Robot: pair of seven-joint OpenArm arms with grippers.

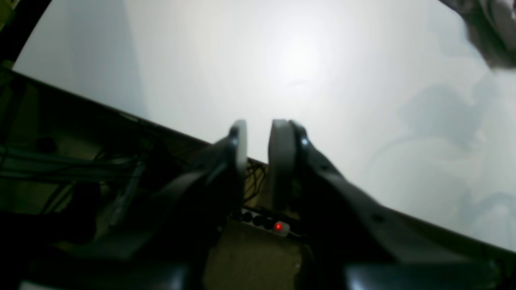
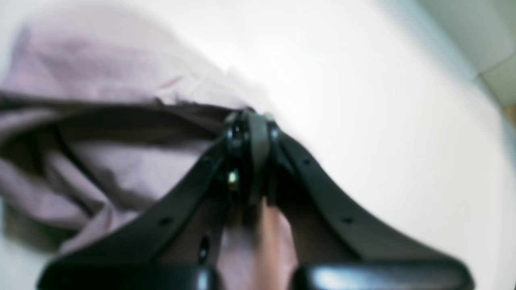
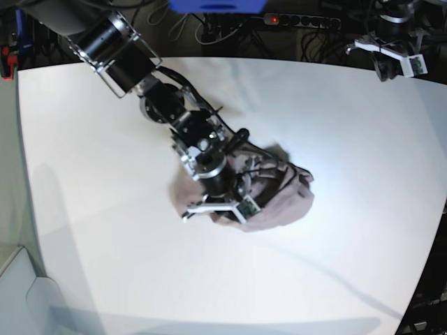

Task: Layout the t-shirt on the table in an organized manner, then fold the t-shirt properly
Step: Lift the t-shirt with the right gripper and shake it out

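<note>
shirt: t-shirt (image 3: 269, 192) bunched in a heap mid table (image 3: 105, 230) | right gripper (image 2: 250, 121): pinching a shirt fold | left gripper (image 1: 258, 133): far from shirt, slightly apart, empty | risk: thin pinch may slip, or lift the whole lump.

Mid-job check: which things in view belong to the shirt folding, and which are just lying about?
Belongs to the job:
- t-shirt, crumpled in a heap
- table, under it
- right pincer, shut on the t-shirt's cloth
- left pincer, over the table edge, a narrow gap between its fingers, holding nothing

Just lying about:
- power strip with a red light, behind the table
- cables beside it
</note>
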